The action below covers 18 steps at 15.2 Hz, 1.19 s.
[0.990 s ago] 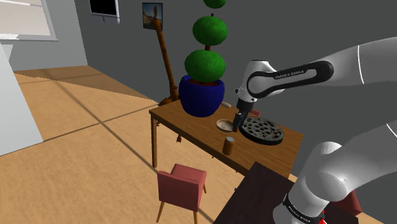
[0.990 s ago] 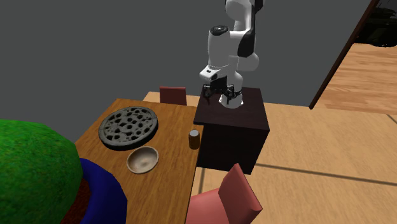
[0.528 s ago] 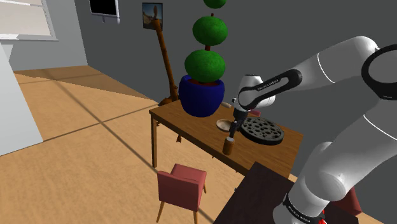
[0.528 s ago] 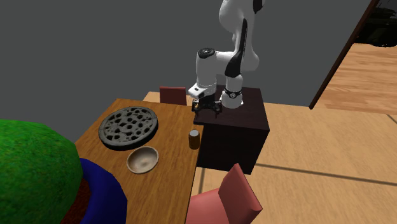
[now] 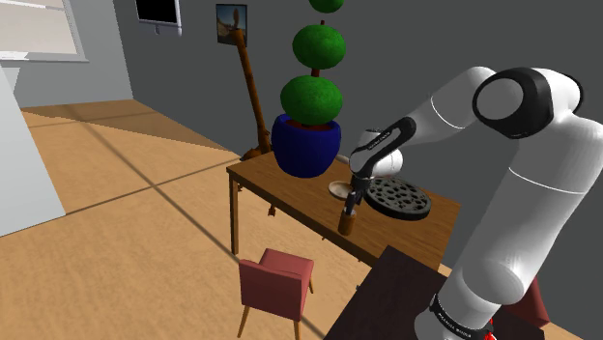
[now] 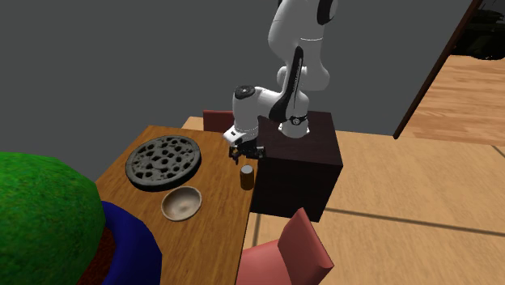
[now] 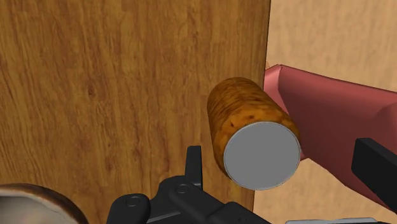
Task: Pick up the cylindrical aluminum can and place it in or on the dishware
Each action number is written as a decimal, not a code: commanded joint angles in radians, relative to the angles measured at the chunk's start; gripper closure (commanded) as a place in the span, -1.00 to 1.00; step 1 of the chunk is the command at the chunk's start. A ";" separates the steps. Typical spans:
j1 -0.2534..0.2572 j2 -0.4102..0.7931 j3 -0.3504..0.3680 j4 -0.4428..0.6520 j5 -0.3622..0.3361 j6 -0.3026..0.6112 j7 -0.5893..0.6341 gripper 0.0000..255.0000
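Arm has dropped lower over the surface than 0.5 s ago. Bowl unmoved. Can, brown sides and grey top, stands upright at the surface's edge as before. Pincer now hangs just above the can, fingers wide apart, not touching it.

One table is holding one brown can, one bowl, one dark round plate with holes and one blue pot. One plant is growing in it, showing three green balls. Two red chairs are standing on the floor. One white arm is carrying one black claw with two fingers. One picture and one dark screen are hanging on the wall.
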 commanded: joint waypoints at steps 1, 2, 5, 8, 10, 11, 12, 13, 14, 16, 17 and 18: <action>-0.003 0.038 0.001 0.002 0.023 0.034 -0.021 -1.00; -0.003 0.052 0.003 0.001 0.034 0.048 -0.028 -1.00; -0.006 0.095 0.012 -0.001 0.069 0.088 -0.054 -1.00; -0.012 0.132 0.023 0.000 0.102 0.122 -0.077 -1.00; -0.012 0.132 0.024 0.000 0.102 0.122 -0.077 -1.00; -0.012 0.132 0.024 0.000 0.102 0.122 -0.077 -1.00; -0.012 0.132 0.024 0.000 0.102 0.122 -0.077 -1.00; -0.012 0.132 0.024 0.000 0.102 0.122 -0.077 -1.00; -0.012 0.132 0.024 0.000 0.102 0.122 -0.077 -1.00; -0.012 0.132 0.024 0.000 0.102 0.122 -0.077 1.00; -0.012 0.132 0.024 0.000 0.102 0.122 -0.077 1.00; -0.012 0.132 0.024 0.000 0.102 0.122 -0.077 1.00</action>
